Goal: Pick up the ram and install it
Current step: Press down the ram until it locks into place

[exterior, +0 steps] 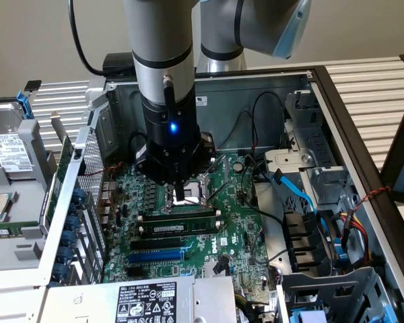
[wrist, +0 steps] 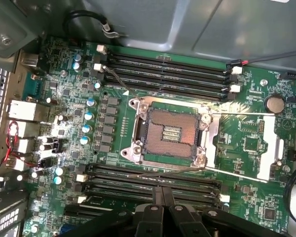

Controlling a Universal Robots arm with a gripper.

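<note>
ram point(exterior: 178, 226) lies seated lengthwise in a black slot on the motherboard point(exterior: 236, 222), just below the cpu socket point(wrist: 170, 129) in the exterior view. gripper point(exterior: 180, 195) hangs directly above the cpu socket, fingers close together, holding nothing; whether they touch it i cannot tell.

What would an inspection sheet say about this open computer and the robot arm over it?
Surface: motherboard in an open case; socket bare.
Job's things: ram lies along a black slot; seating unclear.
Clutter: nothing seen.
Grippers: end effector hovers over the socket, apart from the ram.
Cables: blue cable and black wires at the exterior view's right.
Surroundings: drive at the exterior view's left.
</note>
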